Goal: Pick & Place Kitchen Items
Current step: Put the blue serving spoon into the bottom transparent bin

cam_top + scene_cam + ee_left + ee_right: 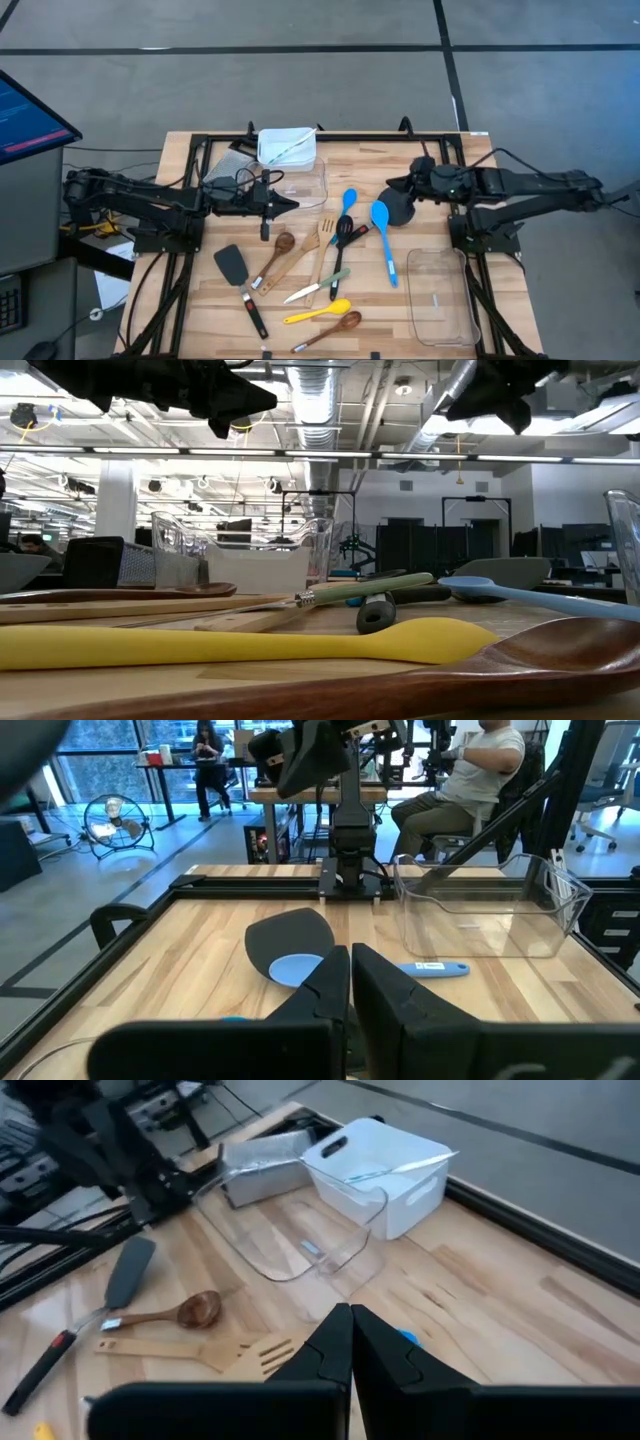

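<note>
The kitchen items lie flat and scattered on the wooden table [420, 160]: a black spatula [232, 265], a wooden spoon, a light wooden fork, a slotted wooden turner [322, 238], a black spoon [343, 235], two blue spoons [381, 228], a knife [315, 289], a yellow spoon [318, 313] and a dark wooden spoon [330, 328]. My left gripper [290, 204] hangs shut above the table's left middle, pointing right, nothing in it. My right gripper [392, 187] hangs shut above the larger blue spoon's bowl, pointing left and slightly down, also with nothing in it.
A clear tub [300, 182] stands at the far middle, beside a white bin [287, 146] and a grey container [228, 166]. A second clear tub [440, 296] stands at the near right. A black frame [330, 136] runs around the table. People sit beyond the table [480, 770].
</note>
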